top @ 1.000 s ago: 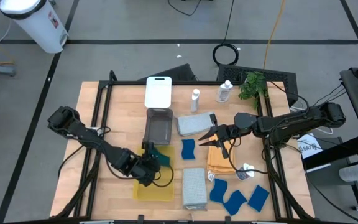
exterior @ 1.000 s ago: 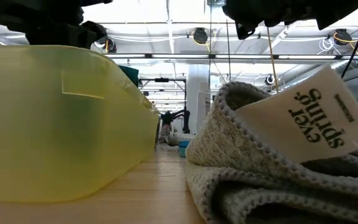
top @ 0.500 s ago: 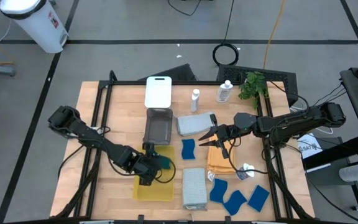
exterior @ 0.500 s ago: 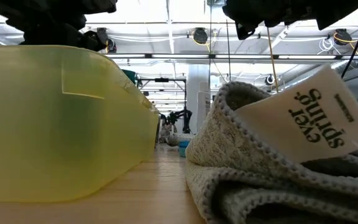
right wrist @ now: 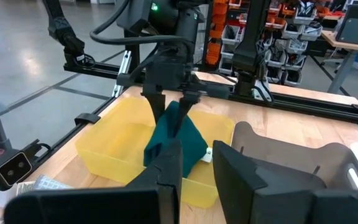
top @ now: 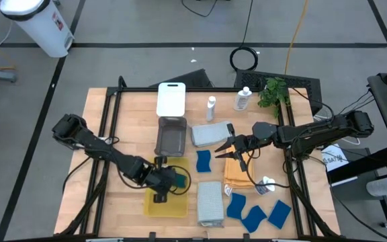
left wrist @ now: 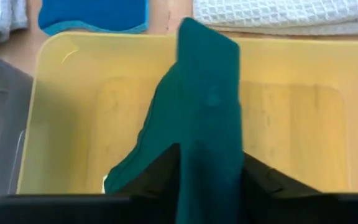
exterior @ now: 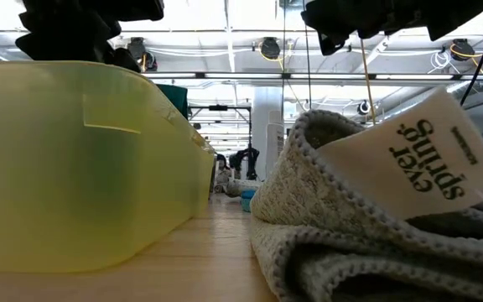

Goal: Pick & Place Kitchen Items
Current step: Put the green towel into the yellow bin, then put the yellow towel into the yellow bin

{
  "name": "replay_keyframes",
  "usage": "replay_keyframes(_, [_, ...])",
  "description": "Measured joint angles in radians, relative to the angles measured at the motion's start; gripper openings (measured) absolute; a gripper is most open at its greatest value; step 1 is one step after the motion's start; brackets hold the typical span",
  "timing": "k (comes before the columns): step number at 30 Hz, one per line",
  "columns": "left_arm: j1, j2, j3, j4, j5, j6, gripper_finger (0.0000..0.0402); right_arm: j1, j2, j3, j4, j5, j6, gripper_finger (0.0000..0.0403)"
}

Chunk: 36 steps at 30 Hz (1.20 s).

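A dark teal cloth stands upright in the yellow tray near the table's front, and my left gripper is over the tray, opening at the cloth's top. The low view shows the cloth just above the tray's wall. My right gripper hovers at mid-table above the orange cloth. Its fingers point level toward the tray and stand a narrow gap apart with nothing between them. A pale grey folded cloth lies to the right of the tray. My left gripper is opening its two fingers to let go of the teal cloth's upper end, coming at it from above on a slant. The cloth hangs below the fingers and widens downward. Its lower end rests on the yellow tray's floor.
A grey tray and a white tray stand beyond the yellow one. Another grey cloth, two white bottles and a plant are farther back. Blue sponges lie at mid-table and front right.
My left gripper has rolled its wrist over the yellow tray and swung a little toward the table's front. The teal cloth has come with it, from the tray's far edge to farther over the tray.
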Motion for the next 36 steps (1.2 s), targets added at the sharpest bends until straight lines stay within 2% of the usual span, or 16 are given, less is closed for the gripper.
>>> replay_keyframes(2, [0.003,0.0,0.0,0.0,0.015,-0.03,0.0168,0.0,0.0,0.0,-0.001,0.0,0.0,0.006])
replay_keyframes(5, [0.005,0.0,0.0,0.005,0.119,-0.058,0.0215,0.0,0.0,0.0,-0.001,0.0,0.0,0.0059])
replay_keyframes(10, [-0.001,0.0,0.0,0.041,0.234,-0.076,0.0267,0.0,0.0,0.0,-0.001,0.0,0.0,0.0059])
replay_keyframes(17, [-0.001,0.0,0.0,0.063,0.301,-0.072,0.0301,0.0,0.0,0.0,0.0,0.0,0.0,0.0059])
replay_keyframes(23, [0.011,0.0,0.001,0.063,0.318,-0.029,0.0303,0.0,0.0,0.0,0.0,0.0,0.0,0.0059])
replay_keyframes(27, [0.009,-0.041,0.001,0.056,0.25,0.078,0.0292,0.0,0.0,0.0,-0.009,0.0,0.0,0.0059])
replay_keyframes(31, [0.003,-0.126,-0.02,0.061,0.113,0.141,0.0283,0.0,-0.021,0.0,-0.057,0.001,0.007,0.0059])
replay_keyframes(36, [0.041,-0.32,-0.193,0.18,-0.002,0.172,0.028,-0.002,-0.092,0.0,-0.142,0.006,0.026,0.0059])
